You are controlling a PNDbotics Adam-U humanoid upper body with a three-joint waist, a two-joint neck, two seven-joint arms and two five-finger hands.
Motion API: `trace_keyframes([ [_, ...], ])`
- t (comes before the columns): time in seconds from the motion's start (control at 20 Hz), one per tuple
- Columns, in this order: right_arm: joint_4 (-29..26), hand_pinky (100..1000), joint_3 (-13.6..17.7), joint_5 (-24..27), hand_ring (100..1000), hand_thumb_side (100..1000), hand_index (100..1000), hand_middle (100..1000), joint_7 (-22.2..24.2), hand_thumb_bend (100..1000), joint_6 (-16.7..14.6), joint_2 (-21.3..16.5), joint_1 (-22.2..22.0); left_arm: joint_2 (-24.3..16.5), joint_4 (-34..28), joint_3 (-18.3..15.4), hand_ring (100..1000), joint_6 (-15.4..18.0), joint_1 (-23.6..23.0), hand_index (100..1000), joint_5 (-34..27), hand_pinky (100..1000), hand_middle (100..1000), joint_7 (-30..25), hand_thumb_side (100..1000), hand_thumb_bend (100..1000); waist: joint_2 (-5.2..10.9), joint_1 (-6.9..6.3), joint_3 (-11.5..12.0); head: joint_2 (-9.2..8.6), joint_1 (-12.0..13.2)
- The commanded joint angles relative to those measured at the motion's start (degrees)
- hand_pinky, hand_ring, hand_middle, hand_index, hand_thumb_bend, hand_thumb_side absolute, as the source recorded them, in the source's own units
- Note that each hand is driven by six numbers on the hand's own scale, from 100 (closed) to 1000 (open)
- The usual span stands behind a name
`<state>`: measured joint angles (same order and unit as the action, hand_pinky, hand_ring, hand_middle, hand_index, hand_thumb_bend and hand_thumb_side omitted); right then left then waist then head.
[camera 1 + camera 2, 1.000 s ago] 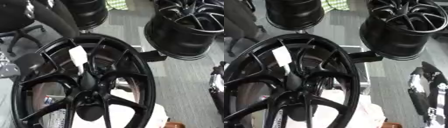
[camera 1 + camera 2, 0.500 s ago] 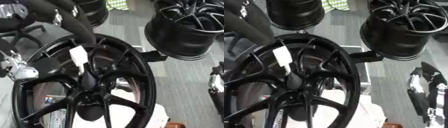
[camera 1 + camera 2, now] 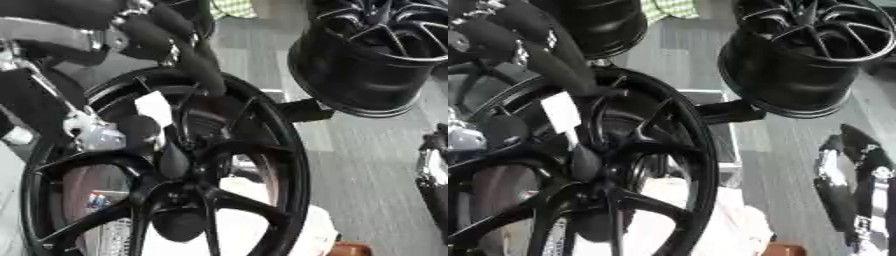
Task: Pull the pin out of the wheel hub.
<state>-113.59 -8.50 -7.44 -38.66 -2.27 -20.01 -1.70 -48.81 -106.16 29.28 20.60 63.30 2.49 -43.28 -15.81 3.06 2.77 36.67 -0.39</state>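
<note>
from my station i see the black wheel hub (image 3: pixel 175 170) filling the lower left, spokes toward the camera, a white block on a short stem standing up near its centre. the pin (image 3: pixel 172 161), a dark rounded piece, sits at the centre just below the block. my left hand (image 3: pixel 179 47) reaches in from the upper left, its fingers (image 3: pixel 206 75) extended over the upper rim; open. my right hand (image 3: pixel 846 190) hangs at the right edge; i cannot tell its state. floor grey (image 3: pixel 367 165). a second black wheel (image 3: pixel 798 55) stands upper right, a third (image 3: pixel 601 22) behind.

No readable text; white block (image 3: pixel 154 108) apparently blank.
</note>
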Motion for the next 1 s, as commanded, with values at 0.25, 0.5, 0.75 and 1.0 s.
trace_keyframes([
  [0.25,-1.0,872,0.1,0.1,859,532,787,633,0.0,100,-0.1,-1.1,0.5,2.3,7.9,0.2,858,12.9,1.7,908,7.2,874,808,-8.7,280,100,0.57,-0.21,-0.4,-0.93,0.2],
  [0.5,-1.0,873,0.1,0.1,859,533,787,634,0.0,100,0.0,-1.0,0.6,2.7,11.4,0.7,863,15.5,1.1,904,10.8,880,811,-8.7,284,100,0.34,-0.25,-0.5,-0.98,0.1],
  [0.75,-1.0,873,0.0,0.2,859,533,788,634,0.0,100,0.0,-1.0,0.6,2.2,11.9,1.7,864,17.7,0.6,900,10.1,887,802,-8.7,860,100,0.27,-0.26,-0.5,-0.94,0.2],
  [1.0,-1.0,873,-0.1,0.1,859,536,788,634,0.0,100,0.0,-1.1,0.6,2.1,13.4,0.9,862,19.2,1.4,884,11.0,888,789,-8.7,685,150,0.17,-0.41,-0.4,-1.40,0.2],
])
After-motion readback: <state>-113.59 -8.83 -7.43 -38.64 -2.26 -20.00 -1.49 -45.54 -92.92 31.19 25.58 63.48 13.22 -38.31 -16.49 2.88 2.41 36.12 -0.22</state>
